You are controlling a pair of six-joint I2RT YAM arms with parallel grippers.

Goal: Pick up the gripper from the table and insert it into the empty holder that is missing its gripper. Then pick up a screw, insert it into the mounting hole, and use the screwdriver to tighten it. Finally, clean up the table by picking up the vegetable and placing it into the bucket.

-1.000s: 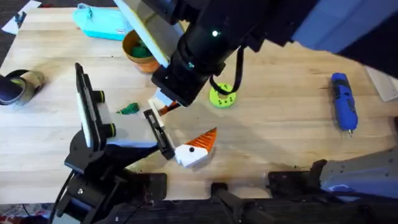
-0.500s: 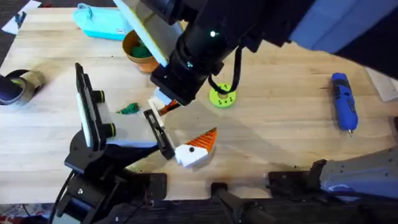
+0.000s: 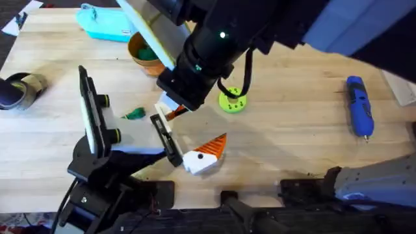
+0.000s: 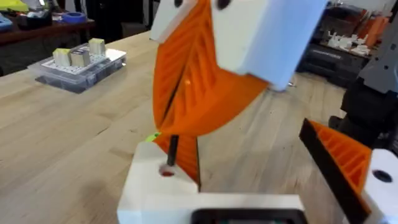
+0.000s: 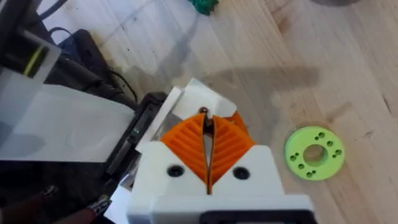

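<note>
Near the table's front edge the left gripper is seen, but its grip cannot be told. Just beyond it, the right gripper is clenched on a thin dark screw, held upright over a white block; the screw's head is hidden between the pads. The vegetable lies just left of this gripper, the screwdriver well apart at the right. Farther off, the bucket is partly covered by the right arm.
</note>
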